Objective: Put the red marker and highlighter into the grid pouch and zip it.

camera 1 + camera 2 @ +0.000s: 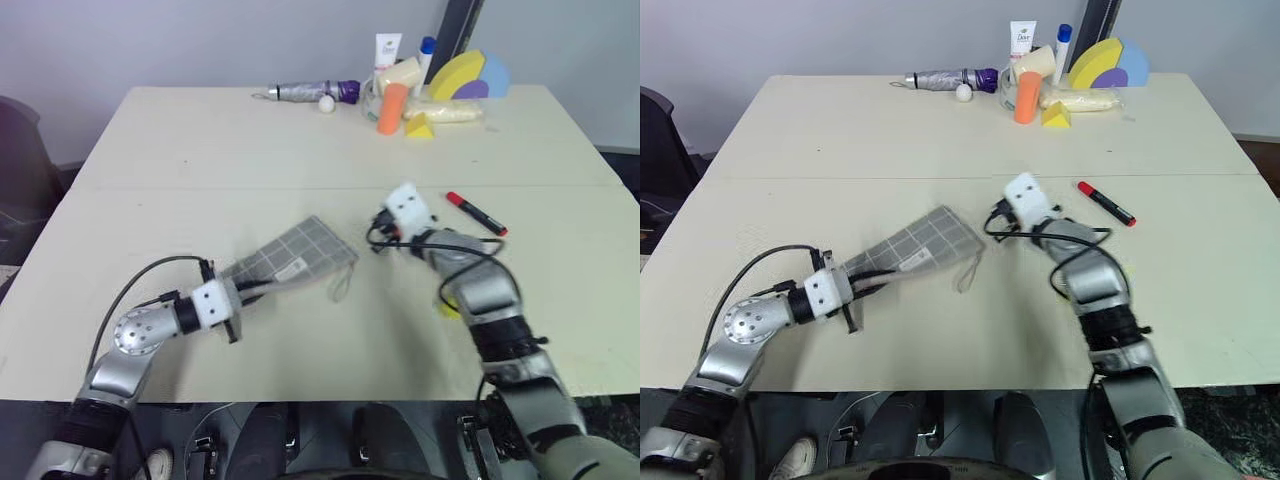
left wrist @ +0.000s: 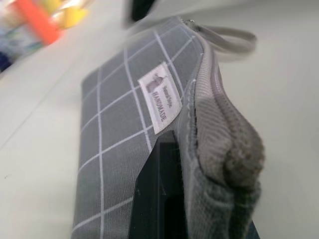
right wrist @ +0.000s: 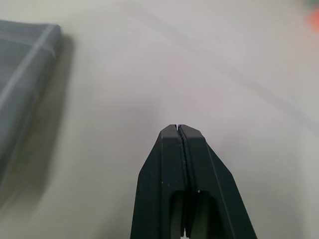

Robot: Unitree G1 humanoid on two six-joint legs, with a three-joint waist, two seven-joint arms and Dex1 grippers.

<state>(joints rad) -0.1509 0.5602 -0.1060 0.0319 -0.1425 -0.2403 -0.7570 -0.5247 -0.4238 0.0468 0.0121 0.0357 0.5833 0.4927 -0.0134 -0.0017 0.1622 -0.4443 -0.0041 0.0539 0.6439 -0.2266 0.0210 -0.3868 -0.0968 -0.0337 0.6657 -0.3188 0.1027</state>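
Two pincers are in play, and the step in hand looks to be bringing the pouch (image 1: pixel 295 258) and the right pincer together so that the pouch's far end can be gripped. It is judged best done by keeping the left pincer (image 1: pixel 243 290) clamped on the pouch's near end, the zip edge held just off the counter (image 1: pixel 200 150) and its mouth turned towards the right arm. The left pincer is closed on that near end, one black finger (image 2: pixel 162 194) pressed against the grid fabric beside the white label (image 2: pixel 160 97). The right pincer (image 3: pixel 178 130) is fully shut and holds nothing, hovering over bare counter with the pouch just off to its side. The marker (image 1: pixel 476 214) lies near, beyond the right wrist; the highlighter cannot be made out with certainty.
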